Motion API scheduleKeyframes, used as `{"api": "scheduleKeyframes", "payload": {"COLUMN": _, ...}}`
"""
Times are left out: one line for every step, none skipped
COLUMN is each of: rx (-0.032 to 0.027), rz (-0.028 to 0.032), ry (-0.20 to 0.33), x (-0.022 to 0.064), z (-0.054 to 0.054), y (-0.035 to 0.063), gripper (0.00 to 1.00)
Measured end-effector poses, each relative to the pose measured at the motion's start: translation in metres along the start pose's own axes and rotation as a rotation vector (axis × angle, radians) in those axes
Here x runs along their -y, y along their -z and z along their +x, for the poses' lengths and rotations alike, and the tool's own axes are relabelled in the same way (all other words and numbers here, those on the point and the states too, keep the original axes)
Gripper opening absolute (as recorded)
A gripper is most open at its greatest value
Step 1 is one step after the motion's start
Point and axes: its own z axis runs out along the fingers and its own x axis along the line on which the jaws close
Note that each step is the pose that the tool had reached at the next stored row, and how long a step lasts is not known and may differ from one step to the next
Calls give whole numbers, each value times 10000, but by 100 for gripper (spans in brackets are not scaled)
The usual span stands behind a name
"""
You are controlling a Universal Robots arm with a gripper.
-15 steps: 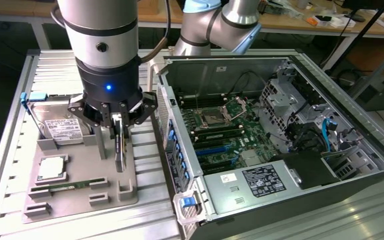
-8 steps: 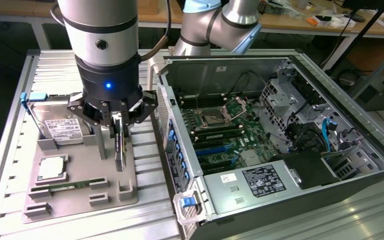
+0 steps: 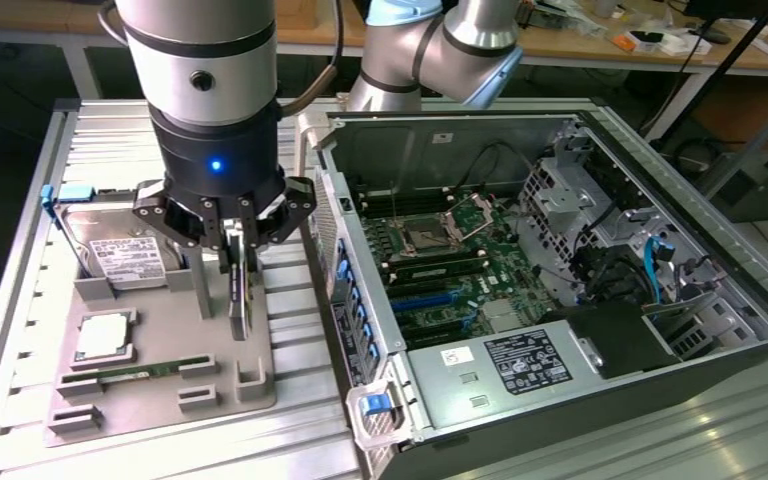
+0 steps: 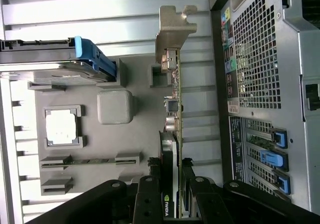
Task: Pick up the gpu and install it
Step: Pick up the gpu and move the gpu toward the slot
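Note:
The gpu (image 3: 239,295) stands on edge, a thin dark green card over the grey holder tray (image 3: 171,400) at the exterior view's left. My gripper (image 3: 233,240) comes down on it from above and is shut on its upper edge. In the wrist view the gpu (image 4: 175,109) runs edge-on away from my gripper (image 4: 172,201), and its silvery-beige bracket (image 4: 172,34) is at the far end. I cannot tell whether its lower edge touches the tray.
On the tray lie a hard drive (image 3: 124,255) with a blue tab, a processor (image 3: 104,335) and a narrow memory stick (image 3: 137,372). The open computer case (image 3: 651,330) lies at the exterior view's right, with its motherboard (image 3: 431,270) and blue card slots exposed.

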Motion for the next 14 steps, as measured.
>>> {"api": "scheduleKeyframes", "payload": {"rx": 0, "rz": 0, "ry": 0, "x": 0, "z": 0, "y": 8, "gripper": 27}}
{"api": "scheduleKeyframes", "payload": {"rx": 0, "rz": 0, "ry": 0, "x": -1, "z": 0, "y": 14, "gripper": 27}}
{"api": "scheduleKeyframes", "payload": {"rx": 0, "rz": 0, "ry": 0, "x": -1, "z": 0, "y": 17, "gripper": 27}}
{"api": "scheduleKeyframes", "payload": {"rx": 0, "rz": -1, "ry": 0, "x": -1, "z": -1, "y": 22, "gripper": 27}}
{"api": "scheduleKeyframes", "payload": {"rx": 0, "rz": 0, "ry": 0, "x": -1, "z": -1, "y": 26, "gripper": 27}}
{"api": "scheduleKeyframes", "payload": {"rx": -1, "rz": 1, "ry": 0, "x": -1, "z": -1, "y": 31, "gripper": 27}}
{"api": "scheduleKeyframes", "payload": {"rx": 0, "rz": 1, "ry": 0, "x": -2, "z": -1, "y": 35, "gripper": 27}}
{"api": "scheduleKeyframes", "payload": {"rx": 0, "rz": 0, "ry": 0, "x": -2, "z": -1, "y": 39, "gripper": 27}}
{"api": "scheduleKeyframes", "payload": {"rx": 0, "rz": 0, "ry": 0, "x": -2, "z": -1, "y": 43, "gripper": 27}}
{"api": "scheduleKeyframes", "payload": {"rx": 0, "rz": 0, "ry": 0, "x": -2, "z": -1, "y": 48, "gripper": 27}}
{"api": "scheduleKeyframes", "payload": {"rx": 0, "rz": 0, "ry": 0, "x": -2, "z": -2, "y": 53, "gripper": 27}}
{"api": "scheduleKeyframes", "payload": {"rx": 0, "rz": 0, "ry": 0, "x": -3, "z": -2, "y": 58, "gripper": 27}}
{"api": "scheduleKeyframes", "payload": {"rx": 0, "rz": 0, "ry": 0, "x": -3, "z": -2, "y": 63, "gripper": 27}}
{"api": "scheduleKeyframes", "payload": {"rx": -1, "rz": 1, "ry": 0, "x": -3, "z": -2, "y": 67, "gripper": 27}}
